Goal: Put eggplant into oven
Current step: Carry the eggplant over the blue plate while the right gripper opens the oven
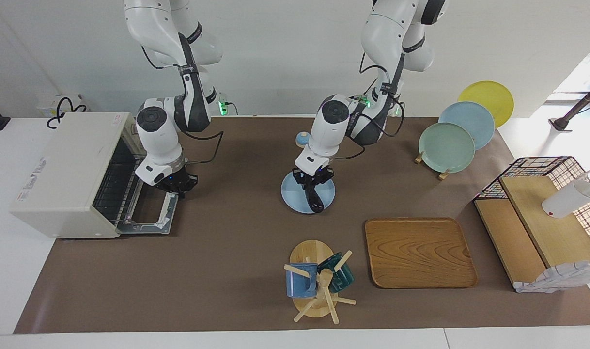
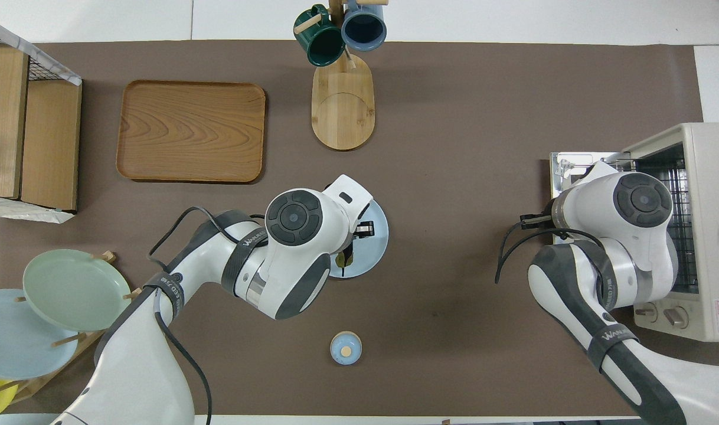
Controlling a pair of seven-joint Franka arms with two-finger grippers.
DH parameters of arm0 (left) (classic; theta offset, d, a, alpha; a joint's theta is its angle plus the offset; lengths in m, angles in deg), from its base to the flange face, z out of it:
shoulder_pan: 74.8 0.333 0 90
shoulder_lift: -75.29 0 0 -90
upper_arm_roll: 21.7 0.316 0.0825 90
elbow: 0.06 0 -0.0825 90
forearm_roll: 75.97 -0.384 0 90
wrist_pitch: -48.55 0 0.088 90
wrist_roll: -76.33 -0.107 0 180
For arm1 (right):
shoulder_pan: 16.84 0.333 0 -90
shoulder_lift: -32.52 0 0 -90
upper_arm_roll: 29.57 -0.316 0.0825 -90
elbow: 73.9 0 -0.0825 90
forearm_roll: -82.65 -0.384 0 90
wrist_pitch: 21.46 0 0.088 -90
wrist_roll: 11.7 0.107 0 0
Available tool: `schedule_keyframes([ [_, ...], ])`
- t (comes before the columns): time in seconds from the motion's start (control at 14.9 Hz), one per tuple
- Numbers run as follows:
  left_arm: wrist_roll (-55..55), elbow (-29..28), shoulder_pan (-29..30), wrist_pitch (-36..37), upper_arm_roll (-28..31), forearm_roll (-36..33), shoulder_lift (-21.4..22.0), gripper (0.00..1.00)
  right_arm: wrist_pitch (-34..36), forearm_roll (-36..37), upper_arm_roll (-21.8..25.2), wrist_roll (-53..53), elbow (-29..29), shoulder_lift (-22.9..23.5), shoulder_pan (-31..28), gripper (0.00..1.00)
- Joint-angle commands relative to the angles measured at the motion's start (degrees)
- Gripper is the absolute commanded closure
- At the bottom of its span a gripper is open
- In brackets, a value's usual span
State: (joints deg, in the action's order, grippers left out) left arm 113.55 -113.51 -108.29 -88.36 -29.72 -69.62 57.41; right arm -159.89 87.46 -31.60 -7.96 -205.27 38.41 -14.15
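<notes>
the left gripper [image 1: 312,183] is down over the pale blue plate [image 1: 290,196] in the middle of the mat, its fingers closed on the eggplant [image 1: 315,199]. the eggplant hangs dark and glossy from the fingers, its lower end pointing at the plate's rim away from the robots; whether that tip touches the plate cannot be told. from overhead the left arm's wrist covers most of the plate [image 2: 376,236], and only a dark sliver of the eggplant [image 2: 346,258] shows under it.

the oven [image 1: 65,172] stands at the right arm's end of the table with its door [image 1: 149,213] folded down flat on the mat and the wire rack [image 1: 113,186] visible inside. the right gripper [image 1: 178,186] sits over that open door, just in front of the oven's mouth; how wide its fingers stand cannot be told.

a wooden tray [image 1: 418,252] and a mug stand [image 1: 314,281] with a blue mug [image 1: 300,280] and a green mug [image 1: 341,274] lie farther from the robots than the plate. a small blue lid [image 2: 345,347] lies nearer to the robots than the plate. a rack of plates [image 1: 447,145] stands toward the left arm's end.
</notes>
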Motion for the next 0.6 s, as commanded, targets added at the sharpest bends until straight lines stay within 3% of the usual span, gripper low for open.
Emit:
schedule_keyframes([
  [0.0,0.7,-0.8,-1.1,0.6,1.0,0.8,1.2,0.20,4.6,-3.0,0.5,0.3,3.0,-1.1,2.7,1.00],
  [0.07,0.4,-0.7,-1.0,1.3,1.1,0.7,1.6,0.00,7.1,-4.3,0.5,0.5,5.1,-1.0,3.1,1.00],
  [0.2,-1.6,0.2,1.1,4.4,1.3,0.5,3.7,0.00,9.4,-7.3,0.5,0.7,7.3,-1.0,4.2,1.00],
  [0.27,-4.2,1.4,3.8,7.7,1.2,0.5,5.1,0.00,9.4,-8.4,0.5,0.7,7.4,-1.2,4.2,0.91],
  [0.34,-6.2,3.1,5.7,11.1,1.2,0.5,6.3,0.00,9.4,-8.8,0.5,0.8,7.7,-1.3,4.5,0.64],
  [0.47,-8.7,7.5,10.1,18.0,1.2,0.5,7.5,0.00,10.8,-8.9,0.2,0.7,9.9,-1.4,6.4,0.26],
  [0.54,-10.6,10.3,12.0,21.6,1.2,0.5,7.7,0.00,12.9,-8.9,-0.5,0.9,12.8,-0.8,7.8,0.00],
])
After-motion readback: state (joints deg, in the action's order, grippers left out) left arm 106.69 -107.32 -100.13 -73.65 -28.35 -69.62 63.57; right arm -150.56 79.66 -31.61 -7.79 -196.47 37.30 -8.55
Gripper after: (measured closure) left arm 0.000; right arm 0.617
